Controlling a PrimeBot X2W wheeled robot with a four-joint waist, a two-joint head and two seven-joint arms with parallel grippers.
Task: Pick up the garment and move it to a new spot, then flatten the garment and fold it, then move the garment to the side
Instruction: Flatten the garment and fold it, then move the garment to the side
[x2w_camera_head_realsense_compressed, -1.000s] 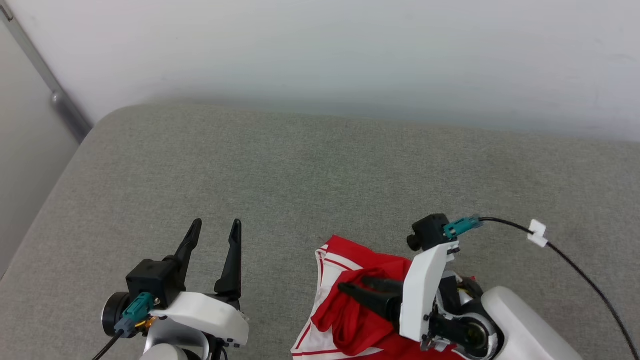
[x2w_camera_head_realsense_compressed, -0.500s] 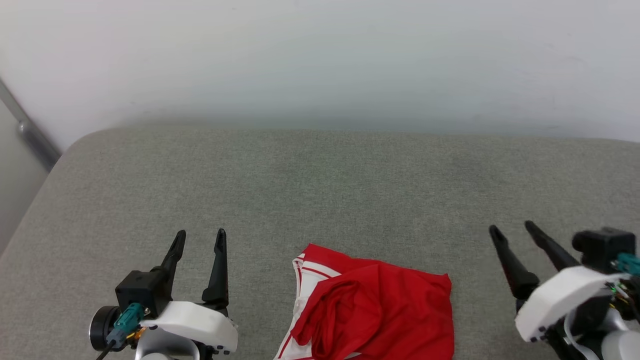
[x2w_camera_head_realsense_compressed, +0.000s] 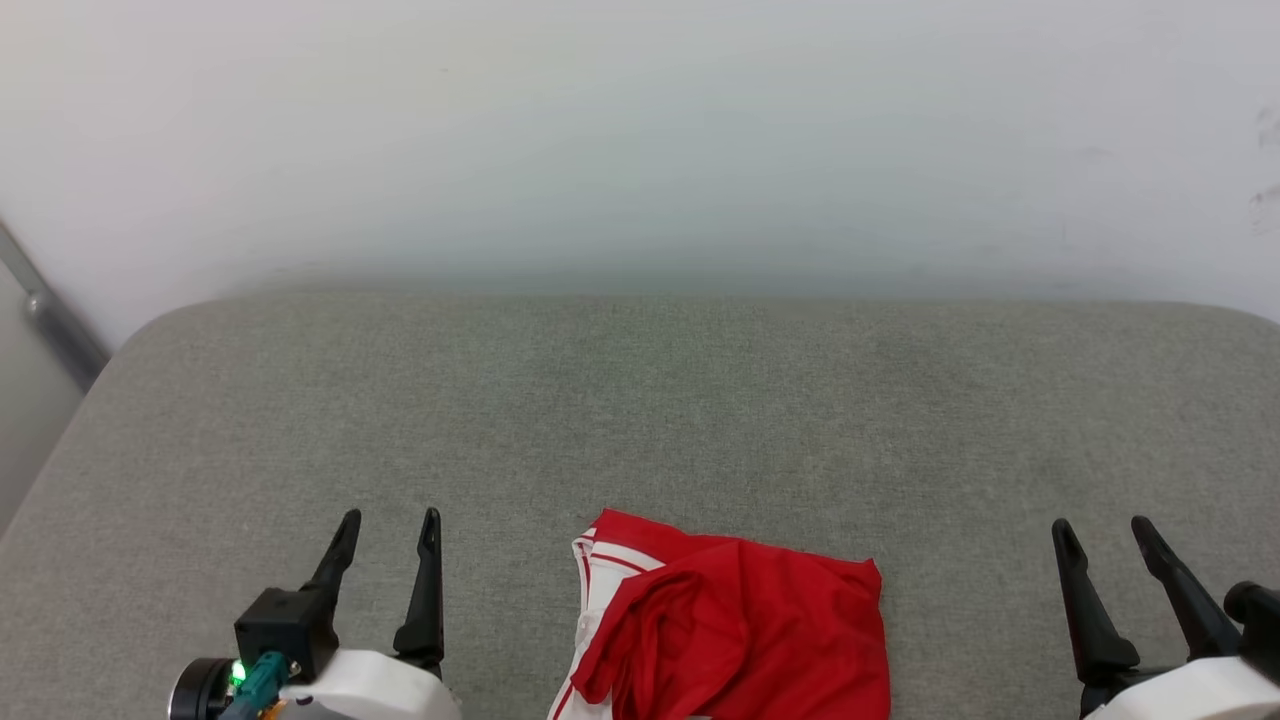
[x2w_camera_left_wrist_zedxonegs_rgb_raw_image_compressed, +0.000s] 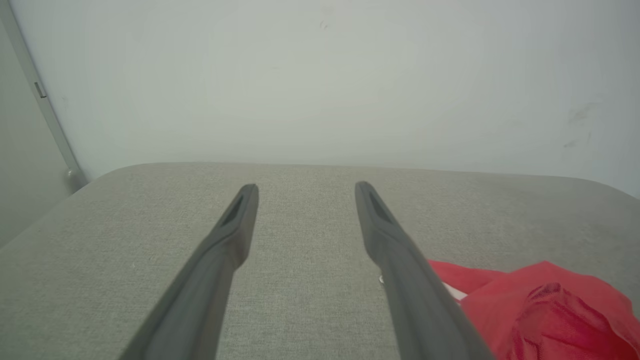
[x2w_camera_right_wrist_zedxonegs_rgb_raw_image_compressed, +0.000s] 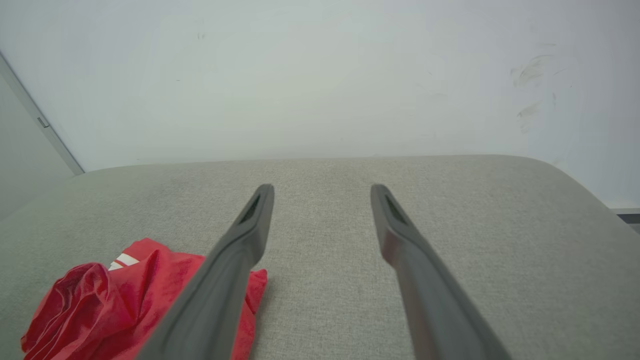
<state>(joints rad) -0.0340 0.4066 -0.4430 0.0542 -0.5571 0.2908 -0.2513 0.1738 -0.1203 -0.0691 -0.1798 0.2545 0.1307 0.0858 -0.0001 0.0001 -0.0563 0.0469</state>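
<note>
The garment (x2w_camera_head_realsense_compressed: 735, 630) is a crumpled red jersey with white striped trim, lying bunched on the grey cushion at the bottom middle of the head view. In the left wrist view the garment (x2w_camera_left_wrist_zedxonegs_rgb_raw_image_compressed: 540, 310) lies at lower right; in the right wrist view the garment (x2w_camera_right_wrist_zedxonegs_rgb_raw_image_compressed: 120, 305) lies at lower left. My left gripper (x2w_camera_head_realsense_compressed: 390, 520) stands open to the left of it, nothing between its fingers. My right gripper (x2w_camera_head_realsense_compressed: 1100, 528) stands open well to the right of it, also empty. Neither gripper touches the cloth.
The grey padded surface (x2w_camera_head_realsense_compressed: 640, 400) stretches back to a pale wall (x2w_camera_head_realsense_compressed: 640, 130). Its rounded left edge (x2w_camera_head_realsense_compressed: 60, 430) drops off beside a grey rail (x2w_camera_head_realsense_compressed: 50, 320). Its right corner (x2w_camera_right_wrist_zedxonegs_rgb_raw_image_compressed: 575, 175) curves away in the right wrist view.
My right gripper has left the garment and swung out to the right, open and empty. The head camera has shifted, so the whole scene sits lower in the picture. The garment lies where it was released.
</note>
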